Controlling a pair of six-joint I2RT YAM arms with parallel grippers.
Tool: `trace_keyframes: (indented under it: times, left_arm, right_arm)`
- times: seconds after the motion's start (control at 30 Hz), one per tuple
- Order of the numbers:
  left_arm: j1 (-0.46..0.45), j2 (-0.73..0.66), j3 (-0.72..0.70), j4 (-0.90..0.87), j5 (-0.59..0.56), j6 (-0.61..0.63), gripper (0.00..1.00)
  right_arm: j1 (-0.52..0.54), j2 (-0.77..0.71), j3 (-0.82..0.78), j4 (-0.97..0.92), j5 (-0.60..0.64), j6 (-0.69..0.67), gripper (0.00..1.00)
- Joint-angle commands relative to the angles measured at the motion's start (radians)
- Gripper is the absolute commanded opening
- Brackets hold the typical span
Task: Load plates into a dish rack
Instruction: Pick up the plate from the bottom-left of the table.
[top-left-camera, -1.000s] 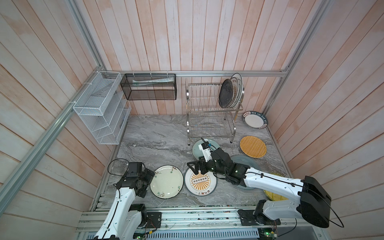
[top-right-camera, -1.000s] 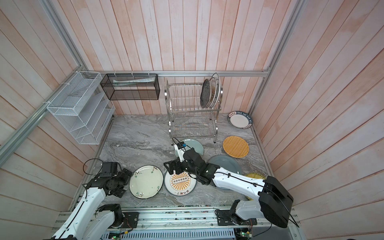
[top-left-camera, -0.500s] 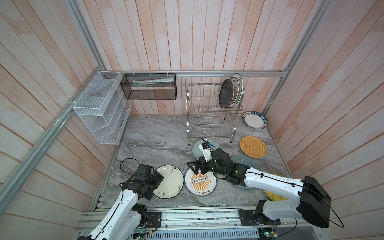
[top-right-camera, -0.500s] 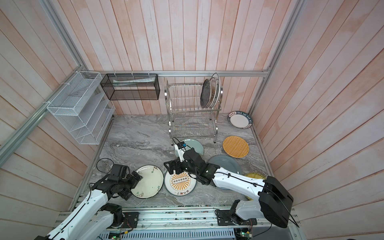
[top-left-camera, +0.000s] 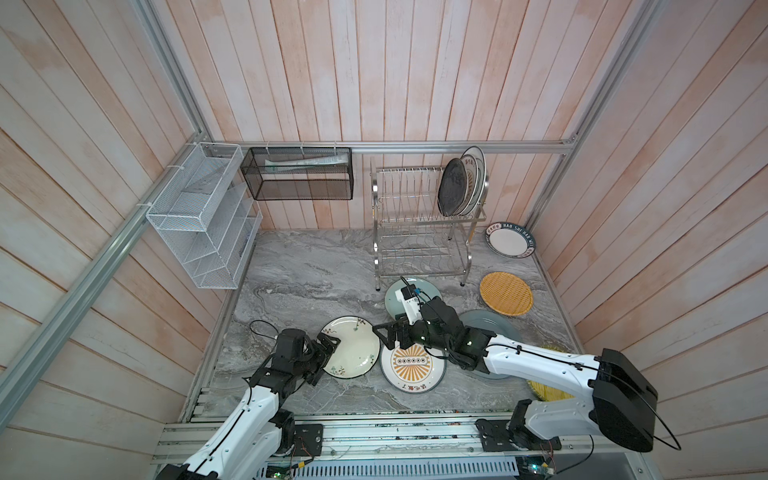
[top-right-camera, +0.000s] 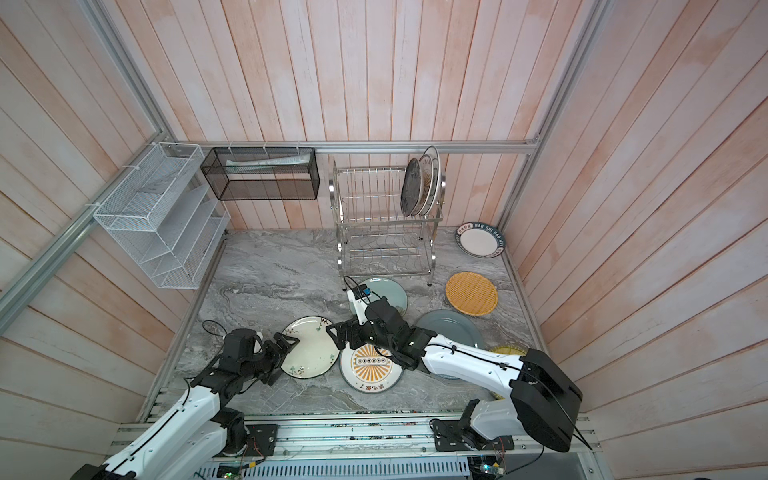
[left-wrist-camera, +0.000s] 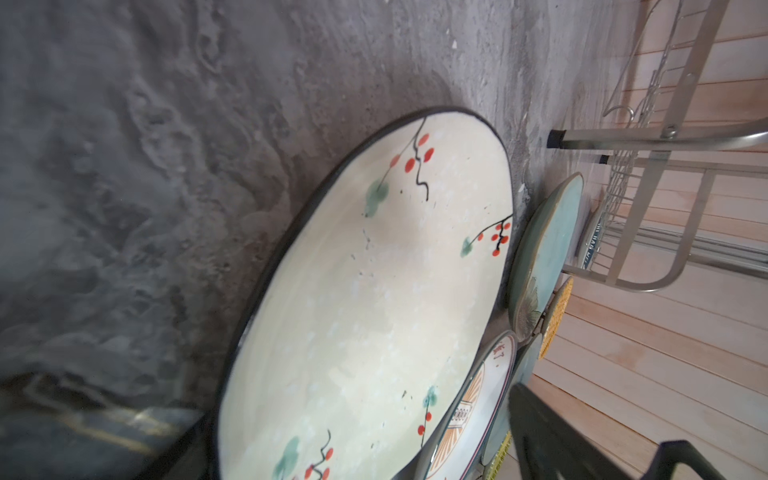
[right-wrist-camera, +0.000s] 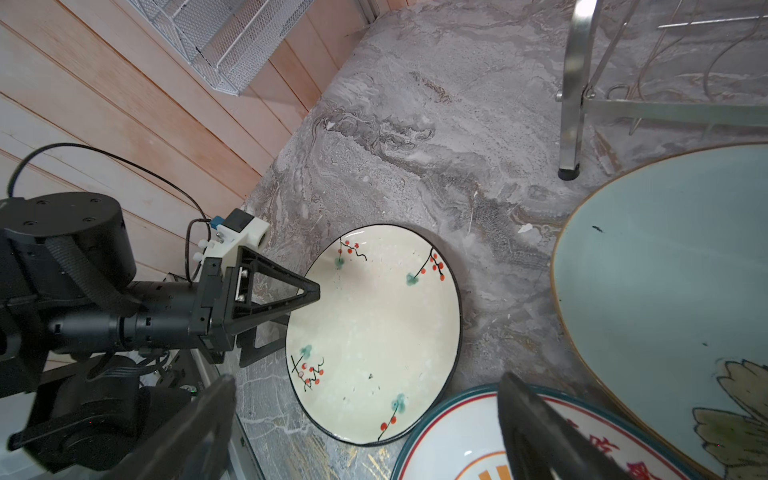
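Cream plate (top-left-camera: 351, 347), black-rimmed, red-berry sprigs

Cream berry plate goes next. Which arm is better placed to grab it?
Left. The left gripper is open, its fingers right at the cream plate's rim on that arm's side. The right gripper, also open, hovers over the sunburst plate's edge and would probably need to shift over.

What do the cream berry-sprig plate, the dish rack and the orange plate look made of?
Cream plate: probably glazed ceramic; smooth sheen, painted sprigs, dark rim.
Dish rack: polished metal wire, likely steel; mirror-bright bars.
Orange plate: basket-weave texture, rattan or moulded plastic; cannot tell which.
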Motion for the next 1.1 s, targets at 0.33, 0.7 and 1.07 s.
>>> trace_keyframes:
  times: [0.33,0.7,1.07]
  left_arm:
    - [0.011,0.236,-0.146,0.181,0.015,0.104,0.65]
    - [0.018,0.251,-0.168,0.239,-0.016,0.05,0.44]
    - [0.017,0.364,-0.188,0.367,-0.011,-0.011,0.2]
  right_arm:
    - [-0.008,-0.014,-0.041,0.044,-0.014,0.039,0.98]
    - [-0.008,-0.033,-0.053,0.047,-0.019,0.053,0.98]
    - [-0.008,-0.07,-0.061,0.03,-0.01,0.053,0.98]
